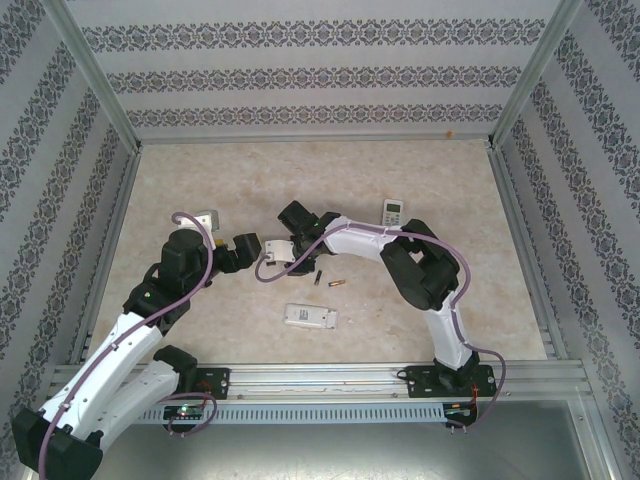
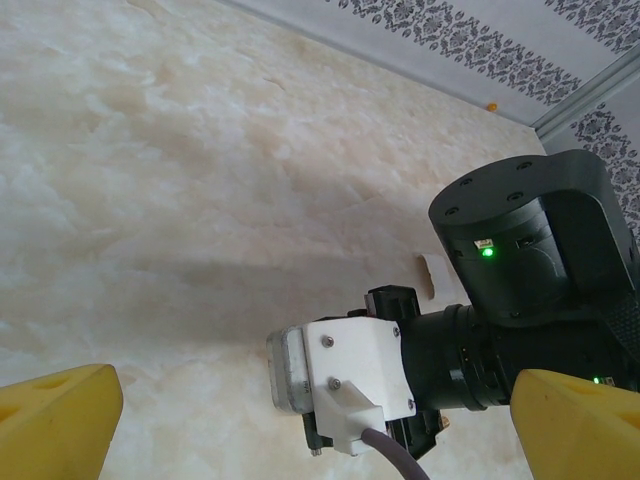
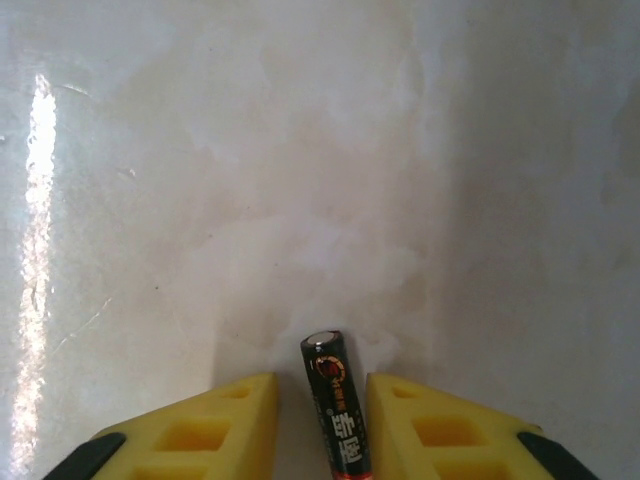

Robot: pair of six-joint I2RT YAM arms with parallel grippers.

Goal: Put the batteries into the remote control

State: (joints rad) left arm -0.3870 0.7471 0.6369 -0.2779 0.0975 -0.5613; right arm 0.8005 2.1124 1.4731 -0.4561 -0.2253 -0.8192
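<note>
The right claw [image 3: 320, 388] is partly open and low over the surface [image 3: 320, 150], with one yellow finger on each side of a battery [image 3: 336, 415] that lies flat. A strip of surface shows at its left, so I judge it is straddled for pinching, not clamped. Its dark label bears a round orange mark and pale characters, perhaps Chinese, which I cannot read. The left claw [image 2: 318, 425] is wide open and empty. Loose batteries [image 1: 333, 284] lie near the white remote [image 1: 310, 316].
</note>
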